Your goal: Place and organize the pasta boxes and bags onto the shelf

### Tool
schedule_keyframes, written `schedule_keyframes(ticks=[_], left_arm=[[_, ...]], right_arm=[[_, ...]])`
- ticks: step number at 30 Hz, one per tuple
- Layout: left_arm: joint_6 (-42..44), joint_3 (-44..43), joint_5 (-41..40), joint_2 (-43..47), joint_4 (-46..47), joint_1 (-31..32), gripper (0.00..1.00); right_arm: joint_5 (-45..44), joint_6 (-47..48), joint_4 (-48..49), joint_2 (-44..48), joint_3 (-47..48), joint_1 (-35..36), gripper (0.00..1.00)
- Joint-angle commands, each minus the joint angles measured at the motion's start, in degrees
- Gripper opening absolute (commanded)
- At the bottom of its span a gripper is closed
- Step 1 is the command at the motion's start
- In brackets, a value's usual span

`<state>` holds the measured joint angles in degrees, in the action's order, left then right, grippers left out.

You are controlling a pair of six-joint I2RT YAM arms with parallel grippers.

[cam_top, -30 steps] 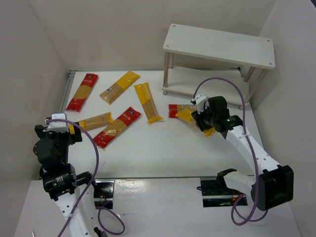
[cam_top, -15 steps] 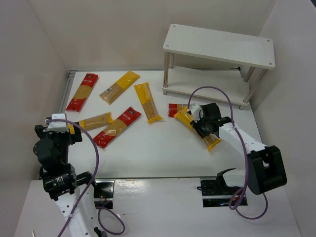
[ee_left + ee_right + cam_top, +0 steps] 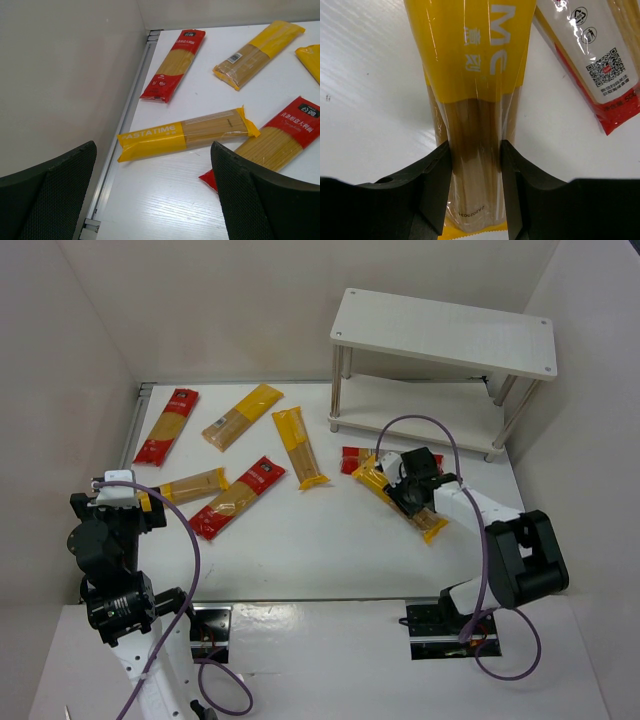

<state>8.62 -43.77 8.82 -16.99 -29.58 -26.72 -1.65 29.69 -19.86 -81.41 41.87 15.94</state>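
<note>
My right gripper is low on the table and shut on a yellow pasta bag, which lies slanted in front of the shelf. In the right wrist view both fingers press the sides of this bag at its clear window. A red pack lies partly under it, also shown in the right wrist view. The white two-tier shelf stands at the back right with nothing on it. My left gripper is open and empty, near a yellow pack.
Several packs lie on the left half of the table: a red one, a yellow one, a yellow one, a red one and a yellow one. White walls enclose the table on the left, back and right.
My right arm has folded down and its gripper has lowered the yellow bag it holds to the table. The left arm has not moved.
</note>
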Motion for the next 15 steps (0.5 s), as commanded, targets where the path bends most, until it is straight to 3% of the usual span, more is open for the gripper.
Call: schedule_keyframes(ticks=[1,3,4,5,10,15], left_arm=[[-1.2,0.0,0.3,0.7,1.9,-0.4,1.00],[-1.2,0.0,0.3,0.7,1.9,-0.4,1.00],[-1.2,0.0,0.3,0.7,1.9,-0.4,1.00],[-1.2,0.0,0.3,0.7,1.9,-0.4,1.00],[-1.2,0.0,0.3,0.7,1.9,-0.4,1.00],[-1.2,0.0,0.3,0.7,1.9,-0.4,1.00]], right_arm=[[-4.0,-0.5,3.8,-3.8,0.8,-0.1,0.22],[-3.5,-0.5,2.2,-5.0,2.3,-0.1,0.43],[-3.4,-0.5,2.2,-6.1,2.3,-0.1,0.69],[-2.0,-0.5,1.3,-6.1,2.9,-0.1,0.76],[3.7,0.0,-2.3,-8.2,5.1,-0.1,0.89],[5.1,1.1,-2.3,-9.7,6.4,-0.1,0.89]])
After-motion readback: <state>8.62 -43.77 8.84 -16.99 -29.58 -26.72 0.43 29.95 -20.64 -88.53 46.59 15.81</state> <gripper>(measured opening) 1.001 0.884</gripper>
